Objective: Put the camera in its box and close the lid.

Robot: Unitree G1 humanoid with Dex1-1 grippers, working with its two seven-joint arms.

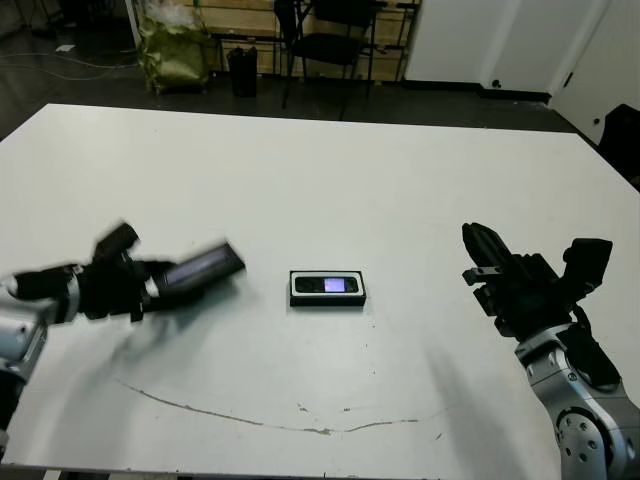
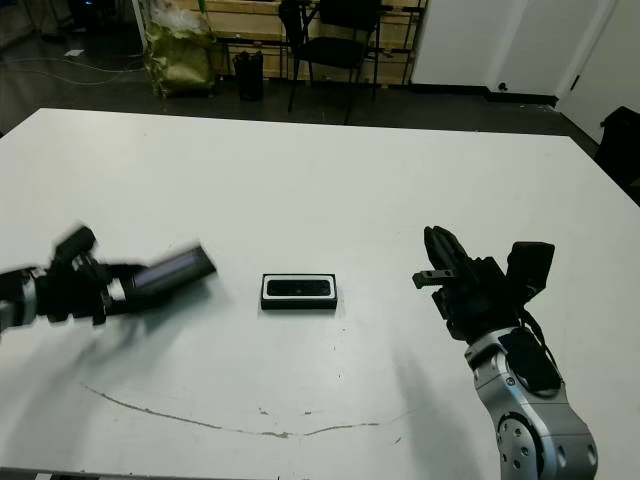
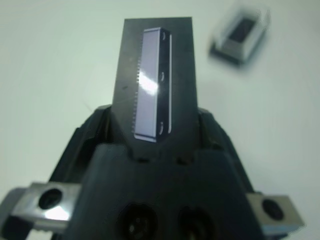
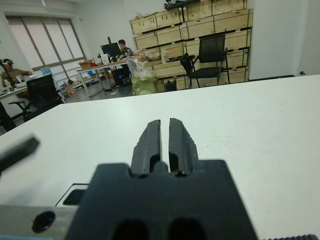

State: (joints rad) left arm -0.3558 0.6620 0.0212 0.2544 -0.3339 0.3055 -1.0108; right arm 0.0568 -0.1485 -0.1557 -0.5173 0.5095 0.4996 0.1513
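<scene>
Right gripper [image 1: 478, 252] sits closest, near the counter's front right corner, its two black fingers [image 4: 150, 142] pressed together with only a hairline slit between them and nothing in them. It hangs some way above the white counter [image 1: 400, 180], pointing toward the middle, well apart from everything else.

Over on the other side, the left gripper [image 1: 160, 282] is near the left edge, and it's pinching the lid [image 1: 205, 268] by one end. In the wrist view you see the lid [image 3: 154, 82] standing straight out from the black body, its glossy bluish-grey strip catching a bright glint. From the head views the lid is blurred, tilted up a little at its far end, which points toward the counter's centre. Whether it is touching the surface I can't tell.

Out from there, just beyond the lid's free end but clear of it, the box [image 1: 328, 289] lies flat at about the centre of the counter, somewhat toward the front edge. Its white lining shows as a thin frame, and the camera [image 1: 328, 285] is lying inside it, a dark bar with a pale reflection on top. The box is uncovered.

Nearer the front edge, a long thin scratch [image 1: 250, 420] runs across the counter.

Beyond the far edge: a black chair [image 1: 335, 40], a yellowish-green bag [image 1: 175, 50], and stacked wooden crates [image 4: 200, 25]. In the right wrist view a person [image 4: 122, 47] sits at a far desk.
</scene>
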